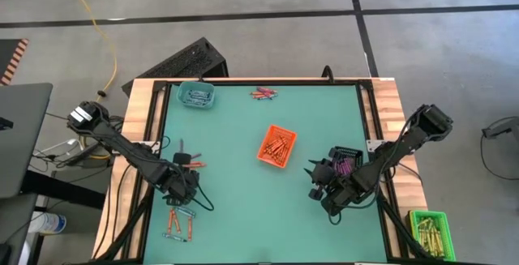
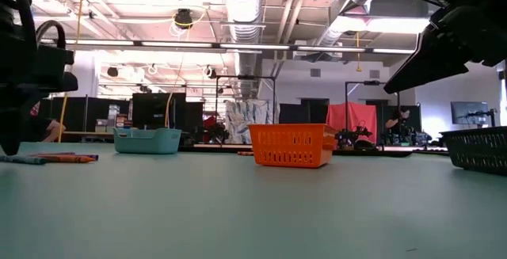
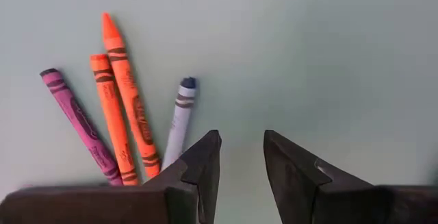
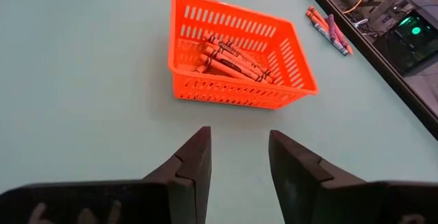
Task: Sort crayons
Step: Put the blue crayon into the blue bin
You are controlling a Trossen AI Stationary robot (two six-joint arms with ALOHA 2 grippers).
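Note:
My left gripper point(image 1: 185, 185) point(image 3: 241, 138) is open and empty, low over the green table near its left edge. Just past its fingers lie a purple-pink crayon point(image 3: 79, 125), two orange crayons point(image 3: 126, 118) and a blue-grey crayon point(image 3: 179, 118), flat on the table. More loose crayons lie near the front left point(image 1: 180, 224) and at the far edge point(image 1: 263, 95). My right gripper point(image 1: 318, 185) point(image 4: 239, 133) is open and empty, raised above the table, facing the orange basket point(image 4: 239, 53), which holds orange crayons point(image 4: 229, 58).
A teal basket point(image 1: 196, 95) stands at the far left. A dark basket point(image 1: 345, 161) with purple crayons stands at the right, beside my right arm. A green basket point(image 1: 430, 228) of yellow-olive sticks sits off the table's right front corner. Bare table lies between the arms.

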